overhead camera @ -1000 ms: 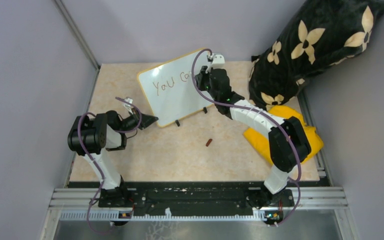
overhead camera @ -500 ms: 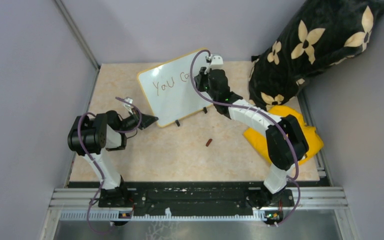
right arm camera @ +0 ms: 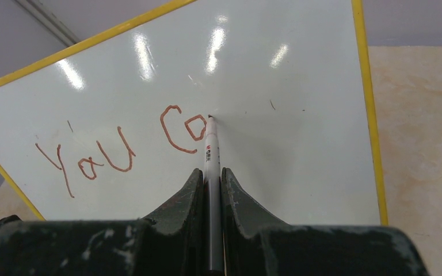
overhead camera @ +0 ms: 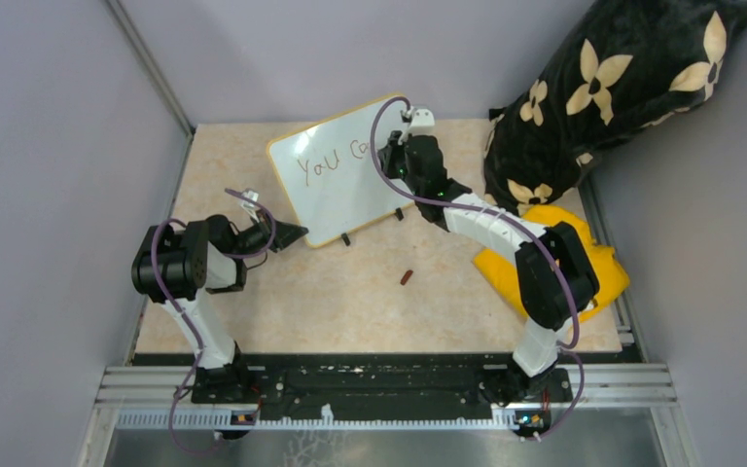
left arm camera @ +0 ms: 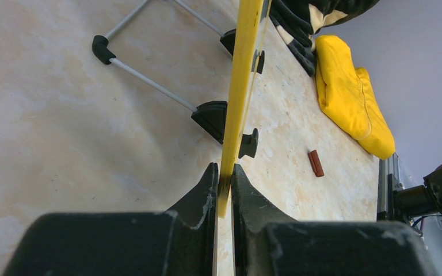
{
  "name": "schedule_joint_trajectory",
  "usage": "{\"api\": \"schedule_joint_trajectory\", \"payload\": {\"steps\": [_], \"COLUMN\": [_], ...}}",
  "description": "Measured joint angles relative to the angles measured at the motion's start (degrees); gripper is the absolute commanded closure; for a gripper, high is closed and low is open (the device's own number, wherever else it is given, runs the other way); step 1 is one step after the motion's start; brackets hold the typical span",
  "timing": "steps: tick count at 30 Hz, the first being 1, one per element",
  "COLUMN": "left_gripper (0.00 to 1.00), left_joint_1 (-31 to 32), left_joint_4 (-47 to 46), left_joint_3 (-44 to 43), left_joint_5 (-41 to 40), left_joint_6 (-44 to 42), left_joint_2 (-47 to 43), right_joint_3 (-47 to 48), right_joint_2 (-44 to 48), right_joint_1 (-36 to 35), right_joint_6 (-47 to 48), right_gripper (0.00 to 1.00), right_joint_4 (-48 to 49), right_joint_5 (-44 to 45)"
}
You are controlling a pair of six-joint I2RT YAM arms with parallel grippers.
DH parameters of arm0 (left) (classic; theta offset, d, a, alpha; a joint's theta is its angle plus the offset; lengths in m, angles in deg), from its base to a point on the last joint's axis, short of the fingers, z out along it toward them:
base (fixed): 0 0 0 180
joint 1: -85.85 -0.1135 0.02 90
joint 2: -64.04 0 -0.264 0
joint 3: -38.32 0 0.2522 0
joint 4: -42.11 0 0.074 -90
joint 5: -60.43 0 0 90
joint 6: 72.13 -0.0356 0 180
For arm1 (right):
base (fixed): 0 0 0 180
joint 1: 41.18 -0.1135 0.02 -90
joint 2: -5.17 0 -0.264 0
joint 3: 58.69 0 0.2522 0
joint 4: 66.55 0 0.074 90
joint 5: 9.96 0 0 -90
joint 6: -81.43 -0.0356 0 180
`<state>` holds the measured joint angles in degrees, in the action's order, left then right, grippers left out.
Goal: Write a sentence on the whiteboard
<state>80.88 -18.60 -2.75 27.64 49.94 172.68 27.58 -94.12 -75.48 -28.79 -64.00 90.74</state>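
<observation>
While left pincer (left arm camera: 224, 173) clamps the glossy yellow-rimmed whiteboard (right arm camera: 299, 144), right pincer (right arm camera: 210, 174) pinches a slim marker (right arm camera: 210, 150).

Overhead view; wrist close-ups (whiteboard (overhead camera: 336, 199) shared)

The left arm (overhead camera: 206, 329) is folded low, elbow back. Its left gripper (left arm camera: 224, 175) pinches the yellow edge of the whiteboard (left arm camera: 240, 86), with the frame running straight out between the fingers. The right arm (overhead camera: 486, 222) stretches far forward. The right gripper (right arm camera: 210, 172) is clamped on a marker (right arm camera: 210, 146) that juts past the fingertips, wrist seemingly nearly level.
</observation>
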Motion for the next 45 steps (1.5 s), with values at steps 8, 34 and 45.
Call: {"api": "schedule_joint_trajectory", "payload": {"steps": [8, 34, 45], "left_gripper": [1.0, 1.0, 1.0], "left_joint_1": [0.0, 0.1, 0.1], "left_joint_4": [0.0, 0.0, 0.3], "left_joint_3": [0.0, 0.0, 0.0], "left_joint_5": [0.0, 0.0, 0.0], "left_joint_6": [0.0, 0.0, -0.1], "left_joint_2": [0.0, 0.0, 0.0], "right_joint_3": [-2.5, -5.3, -5.3], "right_joint_2": [0.1, 0.5, 2.5], "right_joint_1": [0.1, 0.1, 0.1], "right_joint_6": [-1.1, -1.6, -2.2], "right_gripper": [1.0, 1.0, 1.0], "right_joint_4": [2.6, 2.8, 2.7], "right_joint_5": [0.1, -0.3, -1.4]}}
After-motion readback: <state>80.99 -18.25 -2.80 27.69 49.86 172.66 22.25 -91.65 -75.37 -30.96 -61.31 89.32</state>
